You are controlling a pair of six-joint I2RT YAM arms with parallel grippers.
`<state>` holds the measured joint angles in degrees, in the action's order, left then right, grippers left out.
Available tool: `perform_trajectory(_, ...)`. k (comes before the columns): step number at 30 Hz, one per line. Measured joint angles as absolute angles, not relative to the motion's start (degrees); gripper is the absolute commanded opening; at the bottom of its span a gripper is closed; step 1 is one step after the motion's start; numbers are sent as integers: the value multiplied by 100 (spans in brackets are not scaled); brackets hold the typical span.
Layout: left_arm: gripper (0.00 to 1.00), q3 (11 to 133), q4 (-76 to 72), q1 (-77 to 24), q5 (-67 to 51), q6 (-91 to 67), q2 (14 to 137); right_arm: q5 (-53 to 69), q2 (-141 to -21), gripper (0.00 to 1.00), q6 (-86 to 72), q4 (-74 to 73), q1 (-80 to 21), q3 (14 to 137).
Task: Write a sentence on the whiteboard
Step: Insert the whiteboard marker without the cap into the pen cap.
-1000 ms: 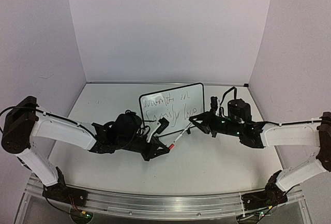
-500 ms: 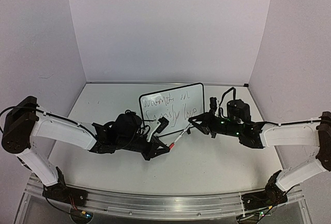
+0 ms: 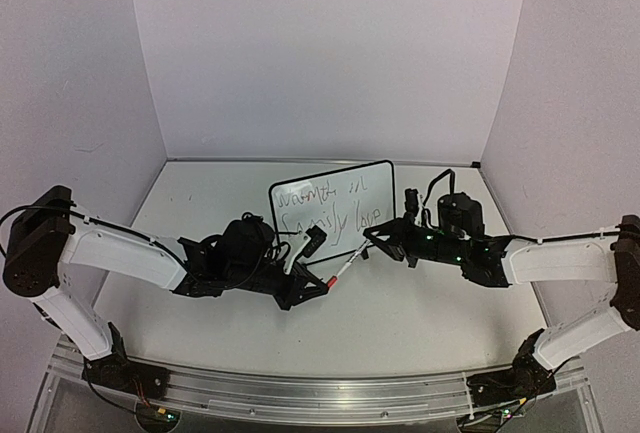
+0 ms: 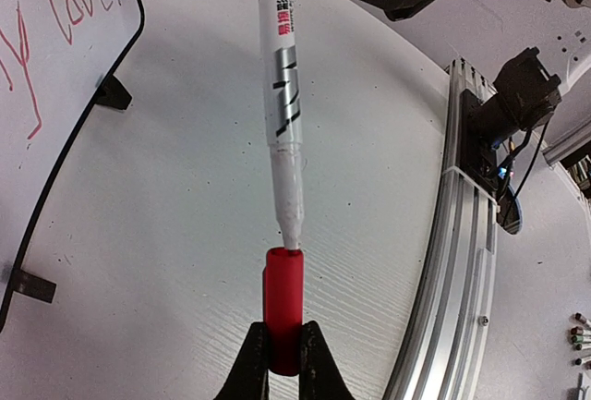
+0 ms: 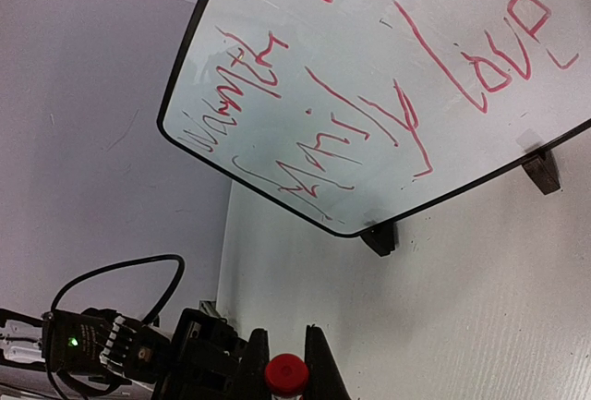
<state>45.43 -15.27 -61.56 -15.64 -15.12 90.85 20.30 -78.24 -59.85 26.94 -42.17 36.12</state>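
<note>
The whiteboard stands upright at the back middle on small black clip feet. It carries the sentence in two scrawled red lines, the lower one reading "family love". My left gripper is shut on a red marker cap, which it holds just above the table. My right gripper is shut on the rear end of a white marker, and the marker's red butt shows between its fingers. The marker's tip sits at the mouth of the cap. In the top view the marker spans the gap between both grippers, in front of the board.
The aluminium rail with the arm bases runs along the near table edge. White walls enclose the table at the back and on both sides. A black cable loops beside the left arm.
</note>
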Motion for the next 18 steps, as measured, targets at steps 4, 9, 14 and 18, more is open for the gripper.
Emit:
perform_trajectory(4,0,4551,-1570,-6156,-1564,-1543,9085,2030,-7842,0,-5967,2689,-4229,3612)
perform_trajectory(9,0,4596,-1608,-6156,-1562,-1577,9083,2033,-7870,0,-5955,2691,-4265,3649)
perform_trajectory(14,0,4677,-1638,-6156,-1529,-1659,9085,2027,-7870,0,-5857,2647,-4324,3728)
perform_trajectory(18,0,4772,-1598,-6156,-1482,-1734,9106,1943,-7870,0,-5602,2466,-4405,3898)
